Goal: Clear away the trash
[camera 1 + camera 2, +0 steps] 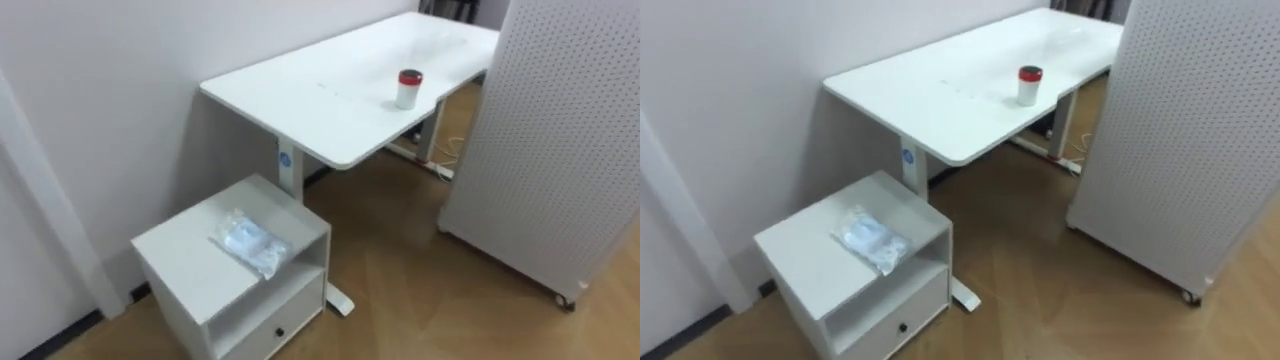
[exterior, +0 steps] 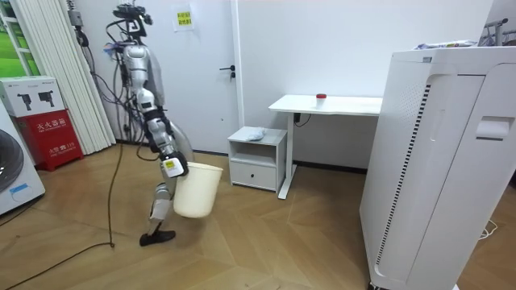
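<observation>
Roughly: right robot hand [image 2: 170, 166] sits at the rim of a cream bin [image 2: 197, 192] in the room view. It's curled round the rim.

Garbage = crumpled clear plastic bag [image 1: 250, 243]. It lies on top of a low white cabinet [image 1: 185, 262], toward the top's right front edge, well apart from robot & bin. Contents hard to make out, sth pale bluish-white.

Cabinet's near-left part is cut off at frame bottom. It has an open shelf over a drawer [image 1: 283, 330] w/ dark knob.

Bench [image 1: 320, 95] stands just right of and beyond the cabinet, far end in view at top. Cup [image 1: 409, 88] w/ red lid stands upright near the bench's right edge.

White perforated panel [image 1: 560, 140] on casters at right hides the bench's far-right corner & the floor behind.

Room view: robot stands on wood floor left of the cabinet, facing it, bin hanging in front of its legs. A tall white unit [image 2: 439, 161] stands right of the bench, same spot as the panel. Also a door [image 2: 205, 72] behind the robot and a red box [image 2: 44, 113] far left. There the bag is just a small pale lump on the cabinet top; eye views give its crumpled shape.
</observation>
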Available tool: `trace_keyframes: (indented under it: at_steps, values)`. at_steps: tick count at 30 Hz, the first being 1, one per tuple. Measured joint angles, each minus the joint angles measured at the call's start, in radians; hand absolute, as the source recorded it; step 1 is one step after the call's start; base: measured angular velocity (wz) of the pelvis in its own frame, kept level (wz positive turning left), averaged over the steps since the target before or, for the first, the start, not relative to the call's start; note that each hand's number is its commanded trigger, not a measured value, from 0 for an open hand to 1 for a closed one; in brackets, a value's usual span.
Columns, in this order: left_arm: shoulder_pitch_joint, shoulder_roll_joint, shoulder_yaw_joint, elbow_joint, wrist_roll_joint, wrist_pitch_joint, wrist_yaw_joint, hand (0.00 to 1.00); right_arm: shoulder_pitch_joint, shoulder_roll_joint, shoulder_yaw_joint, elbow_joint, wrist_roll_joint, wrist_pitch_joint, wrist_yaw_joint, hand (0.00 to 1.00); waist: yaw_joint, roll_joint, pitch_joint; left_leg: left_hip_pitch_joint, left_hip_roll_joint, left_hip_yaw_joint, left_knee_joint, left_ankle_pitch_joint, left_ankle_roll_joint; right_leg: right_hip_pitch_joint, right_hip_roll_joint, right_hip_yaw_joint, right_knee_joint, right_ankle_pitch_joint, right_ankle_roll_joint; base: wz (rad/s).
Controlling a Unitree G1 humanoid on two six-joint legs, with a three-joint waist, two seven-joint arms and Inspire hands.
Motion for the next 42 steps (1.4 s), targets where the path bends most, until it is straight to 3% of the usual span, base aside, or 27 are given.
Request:
trace_keyframes:
  at_steps: [2, 3, 4, 6, 8, 9, 10, 11, 12, 13, 14, 15, 16, 17, 18, 19, 20, 22, 23, 24, 25, 26, 28, 30, 38, 42]
  values:
    - [-0.037, 0.000, 0.000, -0.003, -0.030, -0.026, 0.000, 0.00, 0.005, -0.009, 0.002, -0.017, -0.012, -0.002, -0.007, 1.00, 0.002, -0.006, 0.0022, 0.013, -0.011, 0.015, 0.046, -0.066, 0.013, -0.026, -0.031, -0.028, 0.145, -0.014, 0.027, -0.12]
    - [-0.046, 0.001, 0.000, -0.002, -0.038, -0.033, 0.002, 0.00, 0.004, -0.011, 0.000, -0.026, -0.011, -0.002, -0.014, 1.00, 0.001, -0.003, 0.0050, 0.020, -0.011, 0.021, 0.050, -0.078, 0.018, -0.048, -0.040, -0.040, 0.213, -0.007, 0.042, -0.14]
    - [-0.057, 0.004, 0.000, -0.001, -0.047, -0.048, 0.006, 0.00, 0.005, -0.013, 0.000, -0.048, -0.008, -0.003, -0.033, 1.00, 0.003, 0.003, 0.0079, 0.044, -0.014, 0.028, 0.053, -0.100, 0.023, -0.098, -0.060, -0.051, 0.355, 0.032, 0.079, -0.10]
    - [-0.083, 0.009, -0.002, -0.002, -0.059, -0.056, 0.025, 0.00, -0.008, -0.014, 0.001, -0.059, -0.005, -0.011, -0.046, 1.00, 0.000, 0.012, 0.0138, 0.079, -0.011, 0.027, 0.066, -0.136, 0.027, -0.166, -0.077, -0.070, 0.519, 0.134, 0.079, -0.10]
    - [-0.114, 0.019, -0.017, -0.003, -0.075, -0.060, 0.058, 0.00, -0.032, -0.012, 0.010, -0.059, -0.007, -0.015, -0.051, 1.00, 0.001, 0.031, 0.0055, 0.112, -0.005, 0.020, 0.059, -0.167, 0.030, -0.256, -0.098, -0.101, 0.671, 0.292, 0.061, -0.12]
    - [-0.124, 0.020, -0.018, -0.006, -0.076, -0.061, 0.068, 0.00, -0.039, -0.012, 0.011, -0.059, -0.004, -0.016, -0.050, 1.00, 0.002, 0.035, 0.0047, 0.117, -0.005, 0.018, 0.053, -0.170, 0.031, -0.282, -0.101, -0.103, 0.695, 0.295, 0.059, -0.04]
    - [-0.146, 0.021, -0.022, -0.019, -0.084, -0.061, 0.089, 0.00, -0.049, -0.012, 0.014, -0.070, 0.003, -0.021, -0.048, 1.00, 0.001, 0.041, 0.0089, 0.119, 0.000, 0.009, 0.047, -0.175, 0.030, -0.346, -0.100, -0.117, 0.718, 0.253, 0.049, 0.09]
    - [-0.176, 0.021, -0.035, -0.033, -0.098, -0.062, 0.104, 0.00, -0.061, -0.012, 0.011, -0.085, 0.008, -0.025, -0.046, 1.00, -0.001, 0.052, 0.0159, 0.113, 0.016, -0.001, 0.047, -0.180, 0.028, -0.416, -0.087, -0.136, 0.697, 0.201, 0.037, 0.16]
    - [-0.188, 0.021, -0.040, -0.041, -0.107, -0.064, 0.110, 0.00, -0.073, -0.013, 0.011, -0.089, 0.008, -0.025, -0.046, 1.00, -0.003, 0.053, 0.0167, 0.110, 0.024, -0.005, 0.046, -0.181, 0.026, -0.446, -0.081, -0.145, 0.669, 0.183, 0.036, 0.20]
    - [-0.219, 0.025, -0.058, -0.047, -0.133, -0.076, 0.118, 0.00, -0.089, -0.012, 0.014, -0.089, 0.008, -0.026, -0.041, 1.00, -0.003, 0.062, 0.0229, 0.100, 0.036, -0.016, 0.040, -0.184, 0.021, -0.506, -0.067, -0.154, 0.565, 0.166, 0.035, 0.32]
    - [-0.248, 0.024, -0.083, -0.050, -0.150, -0.080, 0.122, 0.00, -0.099, -0.011, 0.020, -0.089, 0.008, -0.033, -0.036, 1.00, -0.016, 0.070, 0.0254, 0.095, 0.045, -0.043, 0.036, -0.187, 0.016, -0.528, -0.050, -0.160, 0.403, 0.167, 0.036, 0.39]
    - [-0.262, 0.024, -0.095, -0.052, -0.157, -0.081, 0.122, 0.00, -0.103, -0.010, 0.026, -0.090, 0.008, -0.037, -0.034, 1.00, -0.022, 0.070, 0.0251, 0.093, 0.045, -0.053, 0.030, -0.185, 0.012, -0.532, -0.044, -0.161, 0.314, 0.175, 0.037, 0.54]
    - [-0.289, 0.023, -0.123, -0.051, -0.186, -0.087, 0.123, 0.00, -0.112, -0.009, 0.042, -0.087, 0.016, -0.044, -0.029, 1.00, -0.031, 0.070, 0.0243, 0.086, 0.045, -0.069, 0.026, -0.186, 0.007, -0.532, -0.037, -0.172, 0.141, 0.220, 0.036, 0.56]
    - [-0.316, 0.014, -0.137, -0.046, -0.189, -0.093, 0.123, 0.00, -0.125, -0.010, 0.047, -0.073, 0.019, -0.050, -0.028, 1.00, -0.044, 0.075, 0.0236, 0.079, 0.049, -0.092, 0.029, -0.191, -0.002, -0.532, -0.021, -0.170, 0.058, 0.321, 0.034, 0.56]
    - [-0.327, 0.009, -0.137, -0.045, -0.189, -0.096, 0.123, 0.00, -0.129, -0.009, 0.049, -0.065, 0.017, -0.055, -0.026, 1.00, -0.049, 0.077, 0.0189, 0.071, 0.053, -0.098, 0.032, -0.195, -0.009, -0.531, -0.008, -0.167, 0.035, 0.356, 0.026, 0.45]
    - [-0.350, 0.000, -0.136, -0.046, -0.187, -0.105, 0.125, 0.00, -0.144, -0.010, 0.049, -0.047, 0.013, -0.067, -0.020, 1.00, -0.049, 0.087, 0.0151, 0.056, 0.067, -0.101, 0.041, -0.201, -0.021, -0.534, 0.010, -0.172, 0.032, 0.393, 0.021, 0.12]
    - [-0.361, -0.001, -0.136, -0.047, -0.188, -0.116, 0.130, 0.00, -0.171, -0.010, 0.062, -0.028, 0.007, -0.079, -0.019, 1.00, -0.044, 0.094, 0.0200, 0.045, 0.079, -0.093, 0.040, -0.198, -0.033, -0.545, 0.024, -0.172, 0.025, 0.395, 0.013, -0.07]
    - [-0.363, -0.001, -0.137, -0.046, -0.191, -0.122, 0.143, 0.00, -0.197, -0.012, 0.109, -0.010, 0.006, -0.098, -0.019, 1.00, -0.051, 0.099, 0.0196, 0.027, 0.087, -0.078, 0.042, -0.184, -0.058, -0.545, 0.030, -0.157, -0.003, 0.399, 0.002, -0.16]
    - [-0.379, -0.002, -0.138, -0.046, -0.191, -0.124, 0.158, 0.00, -0.208, -0.010, 0.137, -0.008, 0.006, -0.109, -0.019, 1.00, -0.068, 0.087, 0.0298, -0.021, 0.096, -0.080, 0.091, -0.174, -0.089, -0.545, 0.025, -0.125, -0.014, 0.399, 0.001, 0.16]
    - [-0.390, -0.002, -0.140, -0.045, -0.192, -0.130, 0.167, 0.00, -0.212, -0.010, 0.148, -0.004, 0.006, -0.115, -0.020, 1.00, -0.079, 0.082, 0.0341, -0.045, 0.101, -0.091, 0.072, -0.169, -0.097, -0.549, 0.026, -0.100, -0.016, 0.400, 0.003, 0.60]
    - [-0.425, 0.000, -0.156, -0.046, -0.189, -0.148, 0.186, 0.00, -0.217, -0.010, 0.148, -0.002, 0.006, -0.129, -0.020, 1.00, -0.101, 0.098, 0.0353, -0.090, 0.128, -0.089, 0.001, -0.115, -0.079, -0.569, 0.032, -0.082, -0.002, 0.395, 0.013, 0.50]
    - [-0.450, 0.005, -0.169, -0.049, -0.189, -0.168, 0.215, 0.00, -0.231, -0.007, 0.148, 0.003, 0.006, -0.127, -0.019, 1.00, -0.093, 0.076, 0.0395, -0.096, 0.133, -0.046, 0.000, -0.100, -0.078, -0.593, 0.029, -0.085, 0.007, 0.388, 0.023, 0.28]
    - [-0.472, 0.004, -0.166, -0.050, -0.189, -0.187, 0.257, 0.00, -0.247, -0.011, 0.155, 0.005, 0.007, -0.128, -0.017, 1.00, -0.081, 0.058, 0.0462, -0.109, 0.134, -0.021, 0.002, -0.098, -0.077, -0.615, 0.034, -0.088, 0.005, 0.387, 0.020, -0.27]
    - [-0.506, 0.006, -0.165, -0.047, -0.186, -0.188, 0.291, 0.00, -0.258, -0.019, 0.165, 0.005, 0.008, -0.133, -0.020, 1.00, -0.092, 0.064, 0.0497, -0.140, 0.134, -0.024, 0.015, -0.098, -0.078, -0.642, 0.034, -0.092, 0.012, 0.389, 0.016, -0.09]
    - [-0.637, 0.098, -0.182, -0.051, -0.199, -0.215, 0.442, 0.00, -0.275, -0.032, 0.176, 0.006, 0.049, -0.146, -0.031, 1.00, -0.158, 0.069, 0.0565, -0.230, 0.134, -0.025, 0.044, -0.097, -0.093, -0.745, 0.036, -0.102, 0.067, 0.385, -0.007, -0.03]
    - [-0.695, 0.125, -0.212, -0.051, -0.219, -0.219, 0.486, 0.00, -0.284, -0.041, 0.201, 0.005, 0.086, -0.154, -0.046, 1.00, -0.175, 0.069, 0.0586, -0.269, 0.140, -0.026, 0.063, -0.097, -0.097, -0.782, 0.039, -0.108, 0.074, 0.383, -0.015, 0.00]
